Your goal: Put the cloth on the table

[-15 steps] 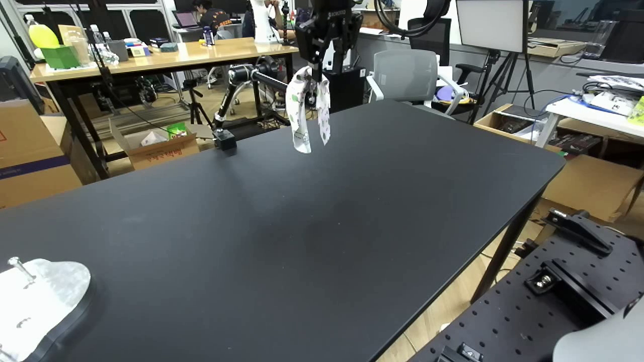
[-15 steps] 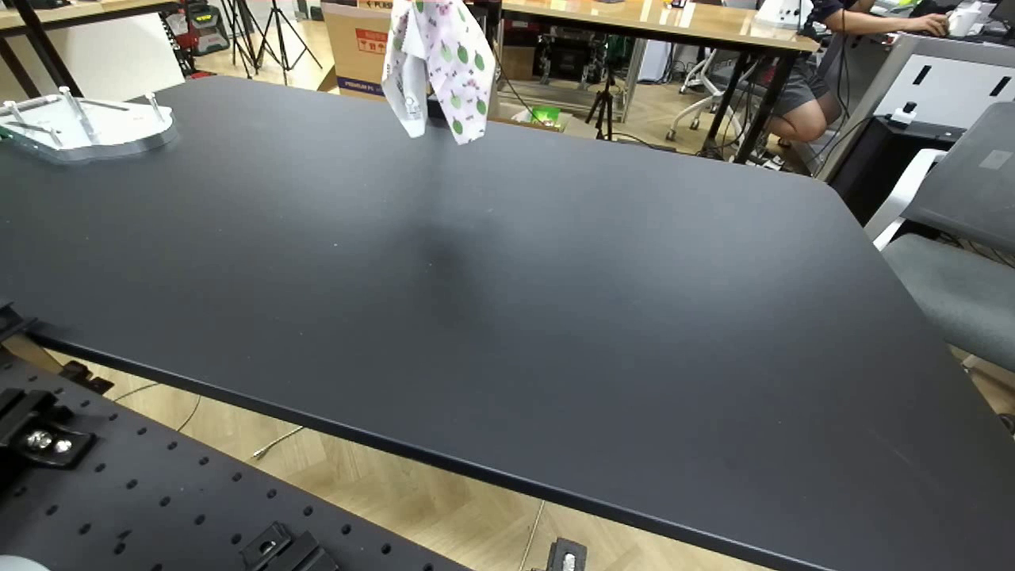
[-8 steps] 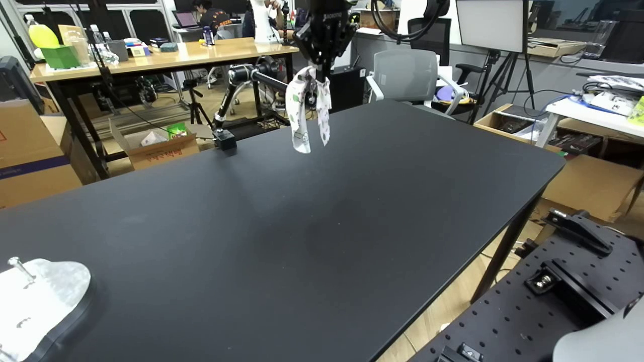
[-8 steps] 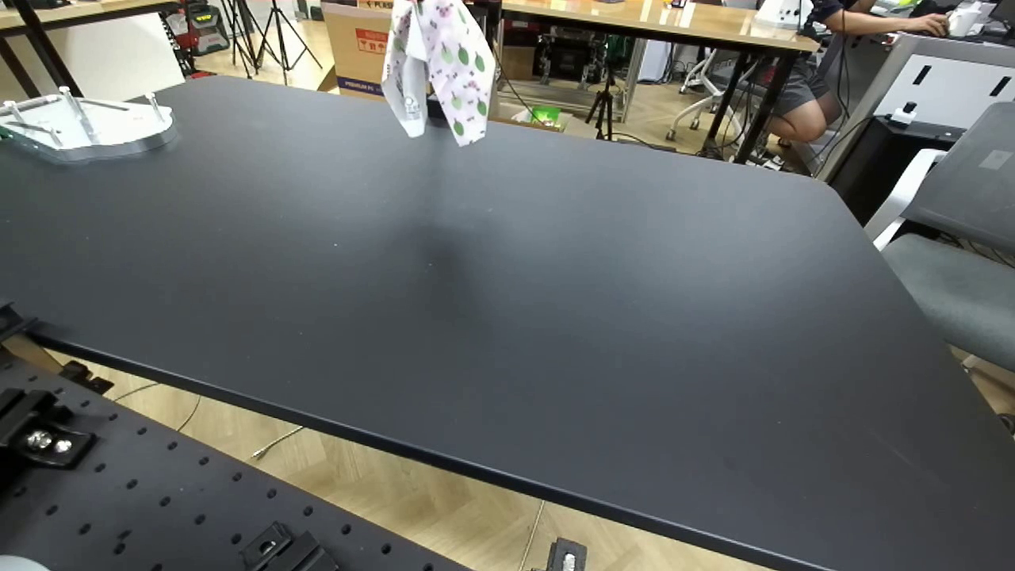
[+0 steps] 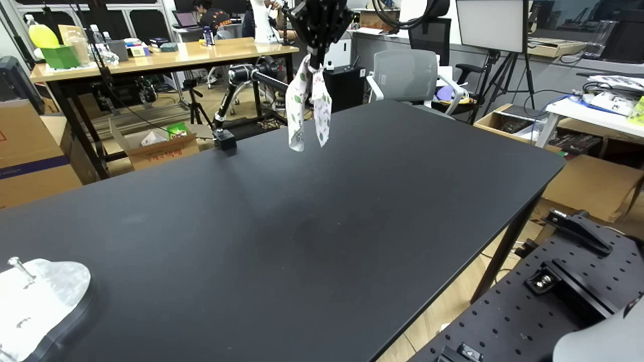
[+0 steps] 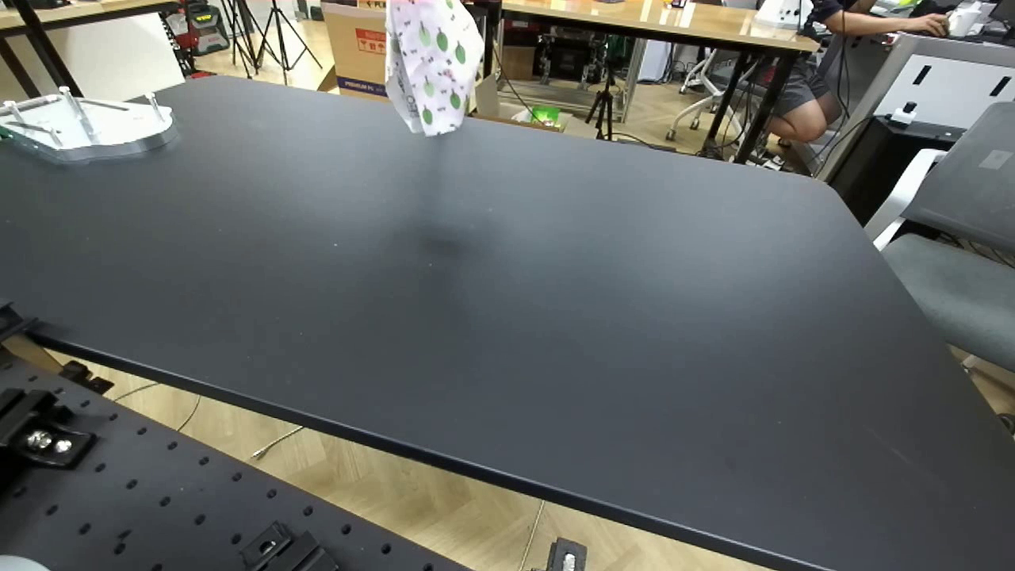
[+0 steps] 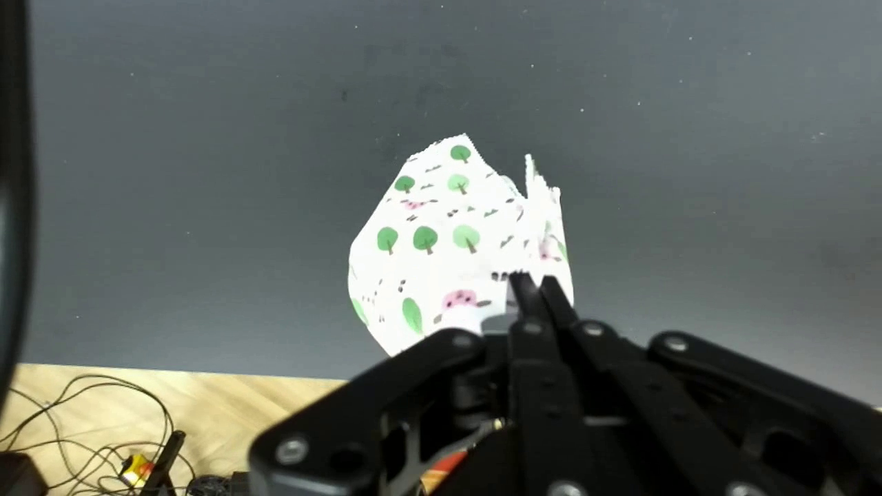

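The cloth (image 5: 297, 108) is white with green trees and small pink figures. It hangs in two loose flaps above the black table (image 5: 352, 241), its lower ends clear of the surface. My gripper (image 5: 315, 65) is shut on its upper part. In an exterior view the cloth (image 6: 434, 71) shows at the top edge, with the gripper outside the picture. Seen from the wrist, the fingertips of my gripper (image 7: 536, 279) are almost together, with the cloth (image 7: 441, 258) spreading out below and around them. The pinched fold itself is hidden by the fingers.
A white-topped plate with upright metal pins (image 5: 50, 286) lies at one end of the table. Clamped at the table edge is a black jointed stand (image 5: 239, 75). A grey chair (image 5: 407, 75) stands behind the table, and a perforated black plate (image 5: 578, 281) runs alongside it.
The jaws have come together, gathering the cloth's top between them. The cloth has risen slightly and turned, and its flaps hang differently. The arm has shifted a little up.
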Motion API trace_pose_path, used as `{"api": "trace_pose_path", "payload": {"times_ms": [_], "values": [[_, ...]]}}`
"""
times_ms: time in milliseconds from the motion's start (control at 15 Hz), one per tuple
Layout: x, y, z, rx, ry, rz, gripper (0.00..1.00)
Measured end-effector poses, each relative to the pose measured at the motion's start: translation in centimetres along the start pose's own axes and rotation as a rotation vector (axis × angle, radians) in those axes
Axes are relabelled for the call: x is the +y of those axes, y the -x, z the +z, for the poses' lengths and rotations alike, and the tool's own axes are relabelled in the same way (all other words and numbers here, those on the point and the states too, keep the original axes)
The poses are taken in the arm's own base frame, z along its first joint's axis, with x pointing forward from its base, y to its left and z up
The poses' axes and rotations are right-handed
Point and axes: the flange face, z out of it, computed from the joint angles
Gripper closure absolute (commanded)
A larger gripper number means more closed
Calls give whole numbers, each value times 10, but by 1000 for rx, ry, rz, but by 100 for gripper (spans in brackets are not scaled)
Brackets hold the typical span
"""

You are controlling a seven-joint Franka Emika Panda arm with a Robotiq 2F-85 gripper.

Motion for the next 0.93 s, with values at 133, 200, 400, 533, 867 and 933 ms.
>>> {"api": "trace_pose_path", "payload": {"times_ms": [133,200,400,533,867,933], "values": [[-2,4,-24,33,-3,5,99],[-2,7,-36,48,0,7,99],[4,25,-61,81,9,29,99],[12,39,-70,97,23,61,99],[52,76,-77,157,86,255,99],[61,82,-76,160,93,303,99]]}}
